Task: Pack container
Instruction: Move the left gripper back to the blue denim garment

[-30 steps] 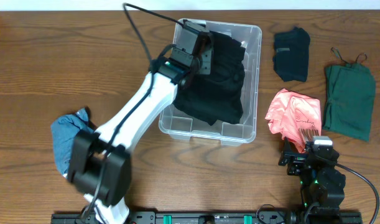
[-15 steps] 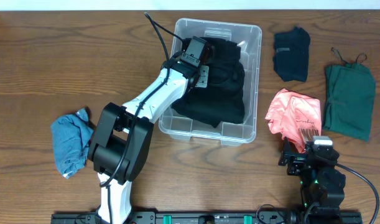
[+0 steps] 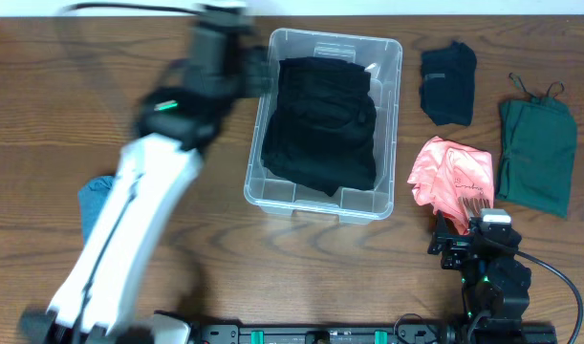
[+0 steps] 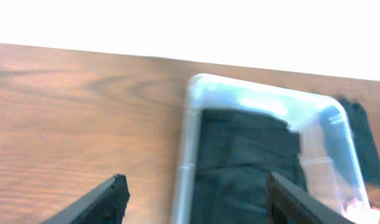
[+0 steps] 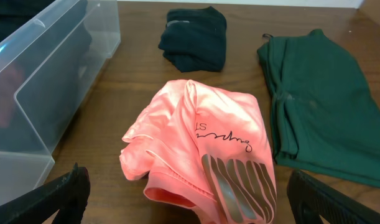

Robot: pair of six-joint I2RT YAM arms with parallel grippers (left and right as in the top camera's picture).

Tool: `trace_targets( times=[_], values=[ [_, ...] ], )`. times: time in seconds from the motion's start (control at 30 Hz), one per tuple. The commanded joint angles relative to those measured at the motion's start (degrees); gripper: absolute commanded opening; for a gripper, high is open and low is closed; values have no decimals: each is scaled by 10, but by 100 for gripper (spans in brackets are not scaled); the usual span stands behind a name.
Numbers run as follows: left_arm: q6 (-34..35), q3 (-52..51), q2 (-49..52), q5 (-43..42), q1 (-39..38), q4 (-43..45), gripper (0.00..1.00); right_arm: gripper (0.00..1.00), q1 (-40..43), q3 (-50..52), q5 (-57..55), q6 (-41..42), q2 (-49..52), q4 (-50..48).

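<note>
The container (image 3: 395, 115) sits in the middle of the tabletop (image 3: 43, 115) with a black cloth (image 3: 320, 124) inside. The left tool (image 4: 196, 186) hangs beside it, and the right tool (image 5: 186, 183) faces the pink cloth (image 5: 202, 149). Both are wide apart and empty. Next, I think: grab another cloth.

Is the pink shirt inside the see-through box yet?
No, the pink shirt lies on the table right of the container, beside the green cloth; only black clothing is inside.

The container (image 3: 389, 96) sits at the middle of the surface's (image 3: 81, 96) far edge, holding a black garment (image 3: 320, 124). The blurred left arm (image 3: 143, 191) reaches beside it. Navy garment (image 3: 448, 83), pink garment (image 3: 451, 177) and green garment (image 3: 537, 153) lie toward the right edge.
</note>
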State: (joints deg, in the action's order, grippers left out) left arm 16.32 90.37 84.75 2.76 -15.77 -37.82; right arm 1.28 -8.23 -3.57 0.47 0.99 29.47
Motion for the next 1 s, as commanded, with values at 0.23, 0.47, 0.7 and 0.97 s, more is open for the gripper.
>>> trace_targets(
  times=[0.23,0.47,0.7,0.97],
  values=[
    [-7,-3,-13,-161,316,-237,78,99,6,1,0,8,-2,1],
    [-28,-6,28,-134,495,-348,83,99,6,1,0,8,-2,1],
    [-51,-68,69,-122,602,-353,85,99,6,1,0,8,-2,1],
    [-71,-213,98,-198,655,-236,91,99,6,1,0,8,-2,1]
  ],
)
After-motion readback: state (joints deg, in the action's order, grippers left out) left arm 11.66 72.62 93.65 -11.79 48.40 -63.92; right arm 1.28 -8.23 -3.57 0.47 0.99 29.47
